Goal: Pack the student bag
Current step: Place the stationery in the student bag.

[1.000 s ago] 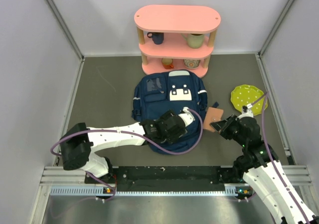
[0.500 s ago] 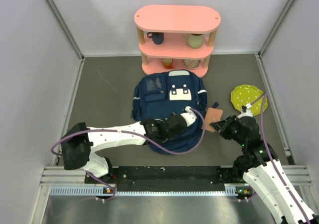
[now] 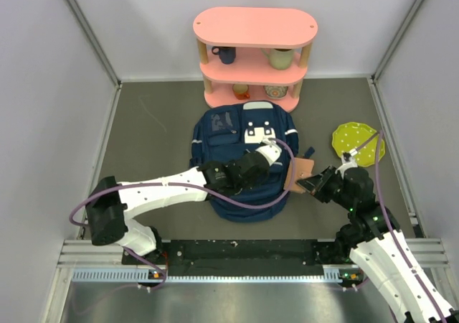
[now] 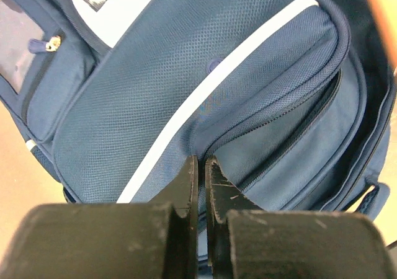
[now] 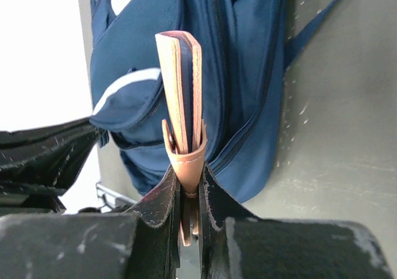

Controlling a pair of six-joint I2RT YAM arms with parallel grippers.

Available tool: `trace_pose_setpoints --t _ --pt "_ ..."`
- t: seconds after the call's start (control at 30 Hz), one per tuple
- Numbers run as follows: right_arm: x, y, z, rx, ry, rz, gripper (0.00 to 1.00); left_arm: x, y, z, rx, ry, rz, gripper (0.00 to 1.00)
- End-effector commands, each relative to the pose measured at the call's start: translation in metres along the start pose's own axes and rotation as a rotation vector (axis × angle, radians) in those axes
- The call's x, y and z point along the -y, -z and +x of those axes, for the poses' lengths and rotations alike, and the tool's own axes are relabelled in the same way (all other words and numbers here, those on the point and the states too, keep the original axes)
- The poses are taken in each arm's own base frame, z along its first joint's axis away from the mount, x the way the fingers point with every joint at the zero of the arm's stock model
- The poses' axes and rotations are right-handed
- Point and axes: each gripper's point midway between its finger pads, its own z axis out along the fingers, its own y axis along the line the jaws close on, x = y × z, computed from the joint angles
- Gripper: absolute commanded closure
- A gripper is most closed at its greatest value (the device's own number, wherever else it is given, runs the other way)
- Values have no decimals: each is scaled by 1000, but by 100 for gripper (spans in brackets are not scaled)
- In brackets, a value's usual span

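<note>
Up the bag (image 3: 229, 133) has gone the left gripper (image 3: 271, 152); the right gripper (image 3: 312, 183) has brought its tan notebook (image 3: 300, 171) up to the bag's side.
Top view: bag lies flat mid-table, near the shelf (image 3: 254, 27); left wrist: jaws almost shut, seemingly pinching the pocket (image 4: 291, 136) lip, mouth gaping; right wrist: jaws clamp the notebook upright, edge-on; loading step, I judge; next calls for sliding it into that mouth.

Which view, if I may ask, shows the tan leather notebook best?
Right wrist: the tan leather notebook is close, edge-on, in the right gripper. Top external shows it small; left wrist, a blurred corner.
</note>
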Motion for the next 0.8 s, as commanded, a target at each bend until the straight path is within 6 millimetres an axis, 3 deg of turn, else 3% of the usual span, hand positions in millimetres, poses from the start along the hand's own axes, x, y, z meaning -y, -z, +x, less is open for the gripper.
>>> trace_pose_setpoints --t 0.0,0.23,0.4,0.57,0.77 --pt "-39 10 3 -49 -27 -160 100 -25 30 -81 240 245 -42 100" --pt "-57 24 20 -155 -56 -247 100 -46 45 -106 282 373 -121 100" --pt "-61 24 41 -290 -115 -294 100 -44 51 -123 288 488 -102 100" --pt "-82 20 32 -294 -125 -380 100 -32 47 -133 280 498 -56 100" --pt "-81 -8 21 -272 -229 -329 100 -20 49 -140 291 485 3 100"
